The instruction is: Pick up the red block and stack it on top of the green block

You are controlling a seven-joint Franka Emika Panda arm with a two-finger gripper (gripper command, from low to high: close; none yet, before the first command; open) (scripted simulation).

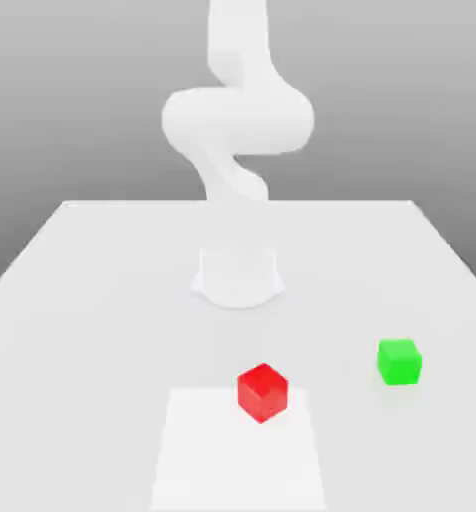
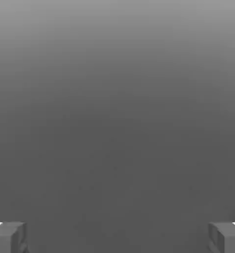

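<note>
The red block [image 1: 261, 392], a small glossy cube, stands on the white table [image 1: 102, 300] near the front, at the far edge of a paler rectangular patch [image 1: 237, 460]. The green block [image 1: 399, 361] sits apart from it, toward the exterior view's right and slightly further back. In the hand view my gripper [image 2: 117, 237] is open: its two grey fingertips [image 2: 8, 237] stand far apart with nothing between them, facing a plain grey background. Neither block is touched by anything.
The white arm [image 1: 237, 120] rises and curls above its round base [image 1: 238, 275] in the middle of the table, behind both blocks. The table's edges run along the back and down both sides.
</note>
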